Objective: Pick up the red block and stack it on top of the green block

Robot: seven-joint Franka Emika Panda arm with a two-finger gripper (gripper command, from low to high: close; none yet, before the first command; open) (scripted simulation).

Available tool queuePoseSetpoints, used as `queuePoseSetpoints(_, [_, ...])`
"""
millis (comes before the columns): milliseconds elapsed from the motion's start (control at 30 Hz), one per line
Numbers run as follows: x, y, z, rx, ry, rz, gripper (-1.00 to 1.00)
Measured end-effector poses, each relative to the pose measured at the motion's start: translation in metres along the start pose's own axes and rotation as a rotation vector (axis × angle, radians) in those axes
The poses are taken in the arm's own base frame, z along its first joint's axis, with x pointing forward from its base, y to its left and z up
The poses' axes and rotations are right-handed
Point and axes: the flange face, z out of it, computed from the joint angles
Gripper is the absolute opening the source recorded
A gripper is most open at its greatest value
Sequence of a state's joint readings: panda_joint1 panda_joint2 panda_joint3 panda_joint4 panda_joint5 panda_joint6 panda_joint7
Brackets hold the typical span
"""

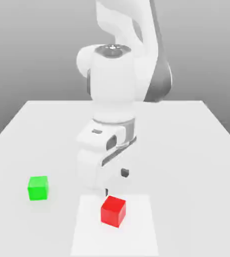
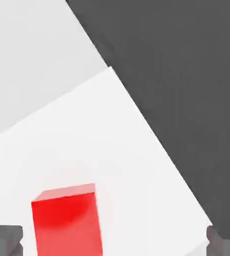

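We see the two dark fingertips of the white pincer (image 1: pixel 116 182) standing wide apart, with nothing clamped between them. They hang low over the bright red cube with plain faces (image 1: pixel 113 211), and in the hand view a gap shows between the cube and each tip.

The white robot arm with grey joint parts (image 1: pixel 114 83) bends high up, then its lower part runs straight down to the hand, which points at the bench and is turned at a slant to the bench's edges.

The red cube sits turned a little on a flat, bright white panel (image 1: pixel 137 231) at the near part of the pale, smooth bench (image 1: pixel 187 150). Well apart from it, toward the exterior view's left and somewhat farther back, the bright green cube with plain faces (image 1: pixel 38 188) rests directly on the bench, its top bare.

We count one arm, one pincer with two fingertips, one red cube, one green cube and one white panel.
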State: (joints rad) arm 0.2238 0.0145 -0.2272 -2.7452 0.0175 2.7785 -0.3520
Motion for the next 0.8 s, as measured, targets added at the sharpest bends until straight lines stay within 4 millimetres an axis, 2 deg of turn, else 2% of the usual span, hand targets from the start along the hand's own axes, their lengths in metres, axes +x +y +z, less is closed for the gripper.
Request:
queuePoseSetpoints(200, [-0.006,-0.001,0.063,0.003,-0.019,-0.029,0.00])
queuePoseSetpoints(233, [-0.007,-0.002,0.070,0.003,-0.019,-0.029,-1.00])
queuePoseSetpoints(433, [-0.008,-0.002,0.074,0.005,-0.021,-0.028,-1.00])
queuePoseSetpoints(500, [-0.006,-0.001,0.063,0.004,-0.020,-0.029,-1.00])
queuePoseSetpoints(667, [-0.006,-0.001,0.017,0.005,-0.021,-0.027,-1.00])
queuePoseSetpoints(800, [-0.026,0.036,0.002,0.000,-0.021,0.202,-1.00])
